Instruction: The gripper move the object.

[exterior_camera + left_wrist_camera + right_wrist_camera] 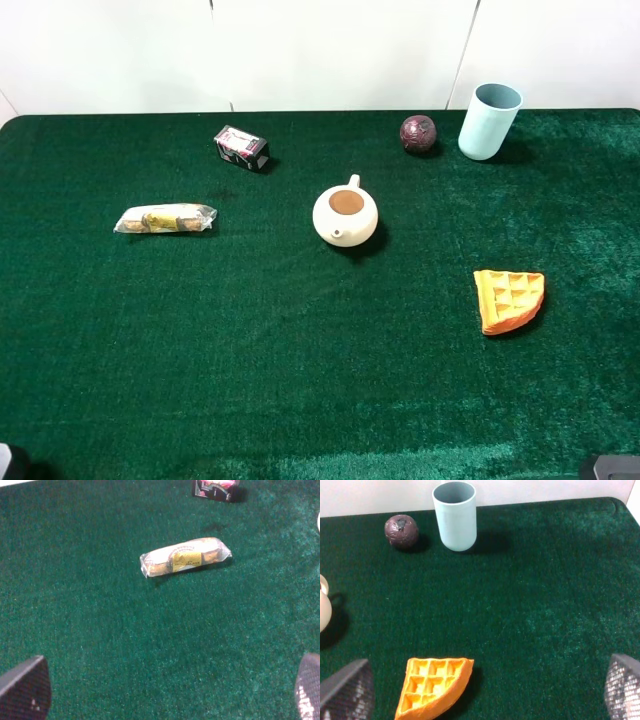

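Note:
The small black box with pink and white printing [241, 147] lies on the green cloth at the back left. Its lower part shows at the far edge of the left wrist view [215, 489]. My left gripper [167, 692] is open and empty, high over the cloth, well short of the box and with the snack bar between them. My right gripper [485, 692] is open and empty on the right side, short of the waffle piece. In the exterior high view only dark bits of the arms show at the bottom corners.
A clear-wrapped yellow snack bar [165, 218] [185, 556] lies left of centre. A cream teapot [345, 215] stands mid-table. A dark red ball [418, 133] [401, 530] and pale blue cup [489, 121] [454, 515] stand at the back right. An orange waffle piece [508, 299] [434, 687] lies at the right.

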Available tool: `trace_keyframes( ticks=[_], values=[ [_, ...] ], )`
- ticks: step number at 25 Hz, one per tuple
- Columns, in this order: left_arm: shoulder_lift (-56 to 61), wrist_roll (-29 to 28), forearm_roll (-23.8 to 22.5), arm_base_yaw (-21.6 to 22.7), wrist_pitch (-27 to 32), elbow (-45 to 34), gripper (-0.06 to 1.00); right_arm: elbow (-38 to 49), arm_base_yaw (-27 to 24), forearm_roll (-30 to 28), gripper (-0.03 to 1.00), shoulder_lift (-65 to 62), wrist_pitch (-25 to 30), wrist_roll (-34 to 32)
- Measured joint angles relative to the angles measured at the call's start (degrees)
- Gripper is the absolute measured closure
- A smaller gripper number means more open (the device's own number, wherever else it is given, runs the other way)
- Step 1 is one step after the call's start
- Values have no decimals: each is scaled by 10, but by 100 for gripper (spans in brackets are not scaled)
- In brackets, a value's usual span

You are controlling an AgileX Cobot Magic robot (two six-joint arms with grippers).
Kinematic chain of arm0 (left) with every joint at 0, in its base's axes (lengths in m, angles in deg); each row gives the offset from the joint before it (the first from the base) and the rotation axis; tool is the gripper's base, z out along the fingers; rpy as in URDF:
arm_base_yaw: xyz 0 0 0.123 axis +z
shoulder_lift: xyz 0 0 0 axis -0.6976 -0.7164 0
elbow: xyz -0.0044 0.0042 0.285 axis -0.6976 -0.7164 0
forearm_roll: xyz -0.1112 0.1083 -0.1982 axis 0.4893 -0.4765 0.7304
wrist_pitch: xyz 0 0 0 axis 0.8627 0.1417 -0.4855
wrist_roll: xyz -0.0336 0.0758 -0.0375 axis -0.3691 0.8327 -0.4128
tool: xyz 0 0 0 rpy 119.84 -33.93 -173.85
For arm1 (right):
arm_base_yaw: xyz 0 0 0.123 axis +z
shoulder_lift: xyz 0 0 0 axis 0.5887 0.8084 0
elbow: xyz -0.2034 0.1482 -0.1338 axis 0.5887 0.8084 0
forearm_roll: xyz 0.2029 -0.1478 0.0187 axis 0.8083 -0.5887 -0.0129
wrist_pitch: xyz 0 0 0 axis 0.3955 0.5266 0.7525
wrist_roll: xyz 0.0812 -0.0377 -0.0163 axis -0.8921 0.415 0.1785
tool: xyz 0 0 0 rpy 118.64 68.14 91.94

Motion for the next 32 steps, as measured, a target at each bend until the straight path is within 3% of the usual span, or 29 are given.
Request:
trace_keyframes(
  ticks=[23, 32],
  values=[
    [-5, 0, 0, 0, -1, 11, -5, 0, 0, 0, 28, 0, 0, 0],
    [-151, 0, 0, 0, -4, 59, -5, 0, 0, 0, 28, 0, 0, 0]
  ],
)
